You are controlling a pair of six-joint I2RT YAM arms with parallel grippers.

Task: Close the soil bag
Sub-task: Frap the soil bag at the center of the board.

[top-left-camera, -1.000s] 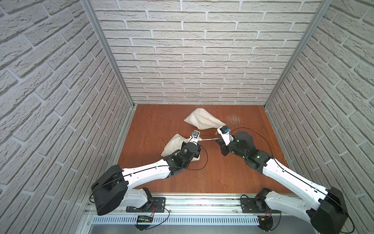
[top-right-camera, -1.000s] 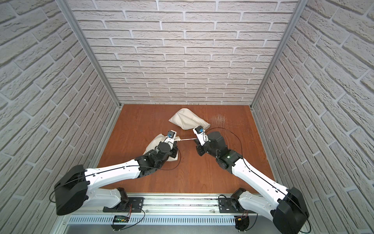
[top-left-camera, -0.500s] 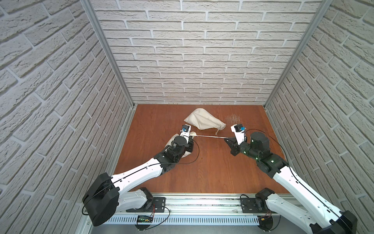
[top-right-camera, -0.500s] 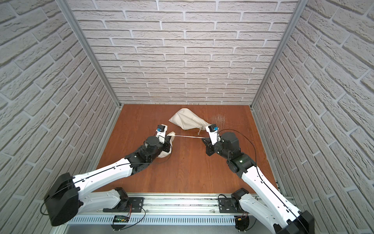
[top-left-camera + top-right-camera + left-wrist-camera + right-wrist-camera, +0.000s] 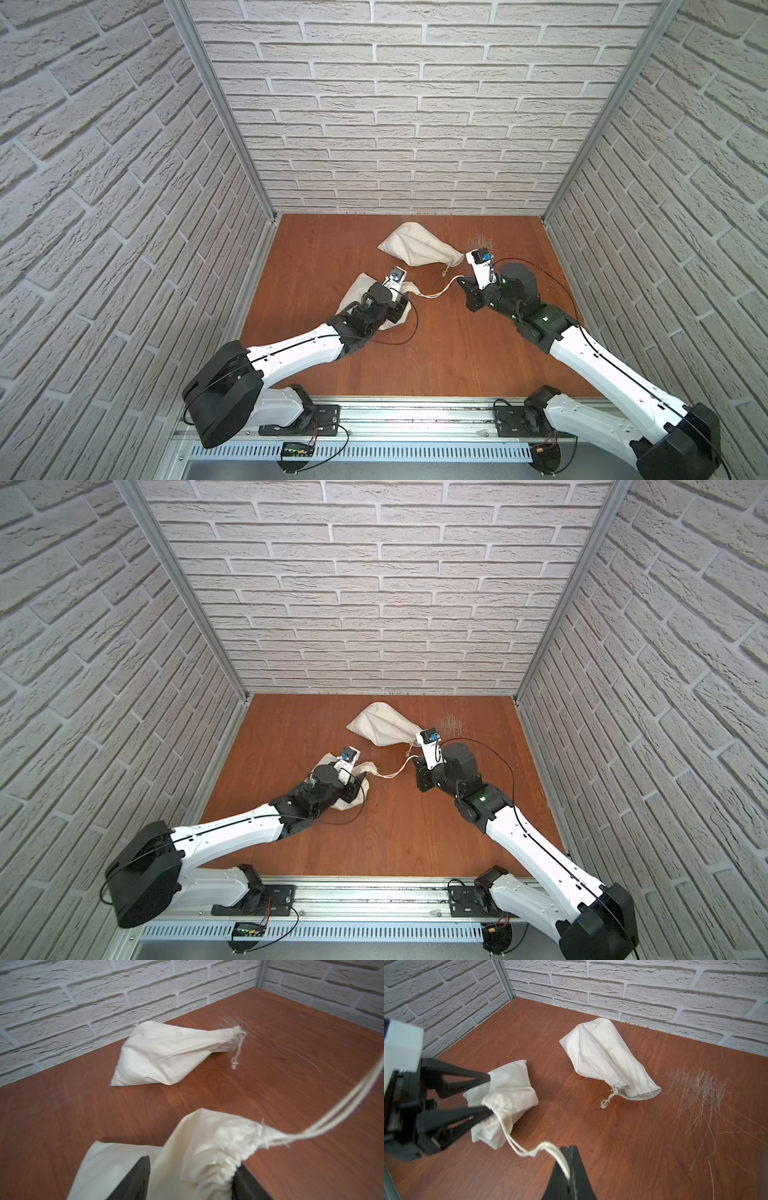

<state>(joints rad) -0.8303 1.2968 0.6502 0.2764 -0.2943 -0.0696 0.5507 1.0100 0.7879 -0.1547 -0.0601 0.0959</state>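
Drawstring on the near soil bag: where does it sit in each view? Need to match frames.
In a top view: drawstring sags mid-table between near bag and right gripper.
In a top view: same place, same sag.
Left wrist: leaves the near bag's cinched neck, runs out of frame.
Right wrist: from that neck into the shut right gripper.
Shared landmark: far bag, in all four.

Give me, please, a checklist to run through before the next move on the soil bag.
1. Grip: right gripper shut on the cord: ok.
2. Tension: cord taut: not ok; it sags in a curve.
3. Mouth: bag gathered shut: ok; puckered tight in the left wrist view.
4. Clearance: left gripper off the bag: not ok; its open jaws straddle the neck.
5. Clutter: far bag apart from the cord: ok.
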